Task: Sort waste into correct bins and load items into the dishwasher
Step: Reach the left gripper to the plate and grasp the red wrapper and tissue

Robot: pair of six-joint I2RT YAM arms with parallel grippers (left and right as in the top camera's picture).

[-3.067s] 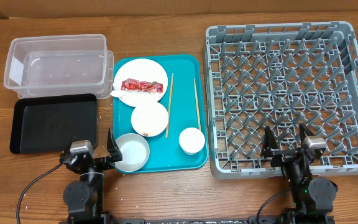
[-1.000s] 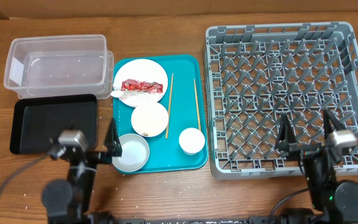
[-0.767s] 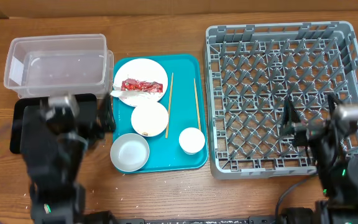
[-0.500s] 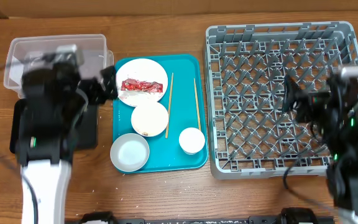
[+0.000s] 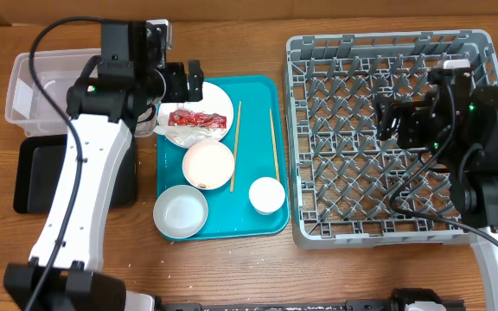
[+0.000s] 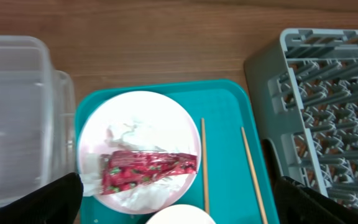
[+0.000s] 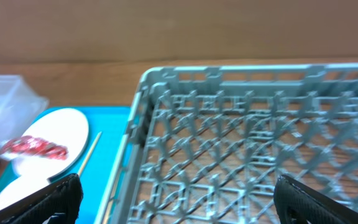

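The pale plate (image 5: 204,102) sits at the back of the teal tray (image 5: 258,95) and holds the red wrapper (image 5: 194,118) and crumpled white napkin (image 5: 171,133). The left wrist view shows the plate (image 6: 160,121), wrapper (image 6: 148,169) and napkin (image 6: 126,134). My left gripper (image 5: 182,84) is open and empty above the plate's left rim. Two bowls (image 5: 207,164) (image 5: 180,212), a cup (image 5: 266,195) and two chopsticks (image 5: 235,147) (image 5: 274,145) lie on the tray. My right gripper (image 5: 399,119) is open and empty above the grey dish rack (image 5: 491,52).
The clear tub (image 5: 37,86) stands at the back left, with the black tray (image 5: 33,177) in front of it; my left arm crosses over both. The rack (image 7: 241,143) fills the right wrist view. Bare wood runs along the table's front edge.
Both arms rose from the front edge and swung toward the back. The left gripper now hangs by the plate and the right over the rack. No object has moved.
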